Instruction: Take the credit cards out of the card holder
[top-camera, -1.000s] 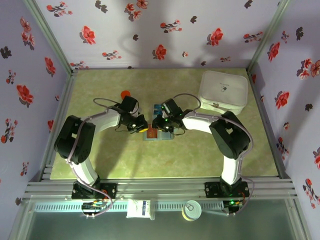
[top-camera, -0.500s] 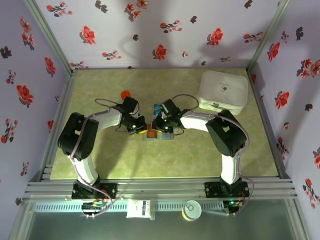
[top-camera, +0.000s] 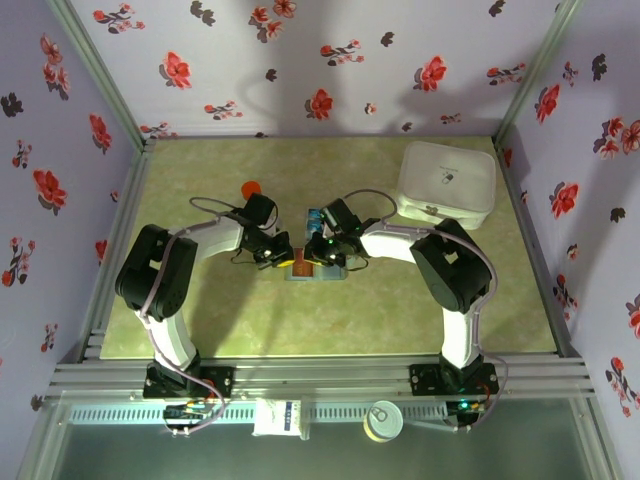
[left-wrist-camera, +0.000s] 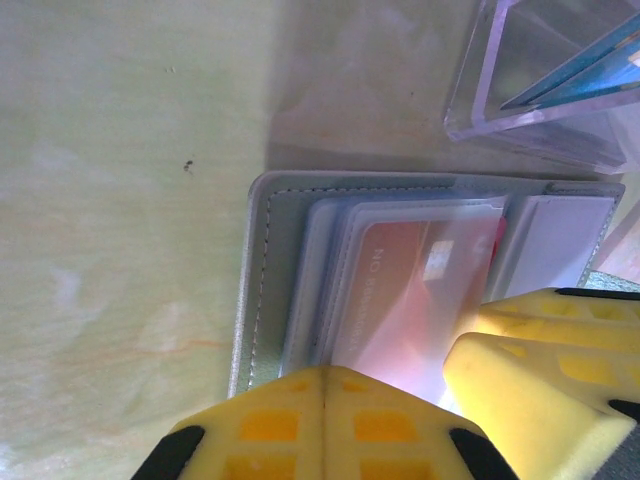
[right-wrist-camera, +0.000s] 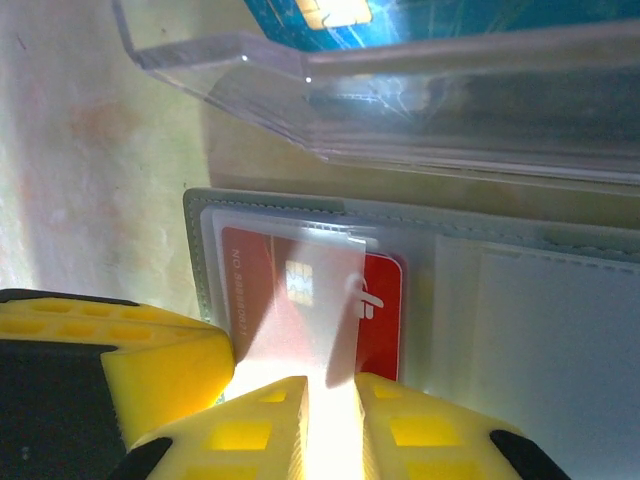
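We see the card holder (left-wrist-camera: 262, 290) lying open on the table (left-wrist-camera: 120, 200), near a clear plastic stand (right-wrist-camera: 300, 70), with a red credit card (right-wrist-camera: 385, 320) inside its clear sleeve (right-wrist-camera: 320, 255). The left gripper (left-wrist-camera: 322, 425) has its pads pressed together over the holder's edge. The right gripper (right-wrist-camera: 331, 420) is nearly closed around the sleeve's edge, but glare hides whether it bites, so we cannot tell. We judge it may pinch sleeve and card together and drag the whole holder along, or lose the card if the holder slides
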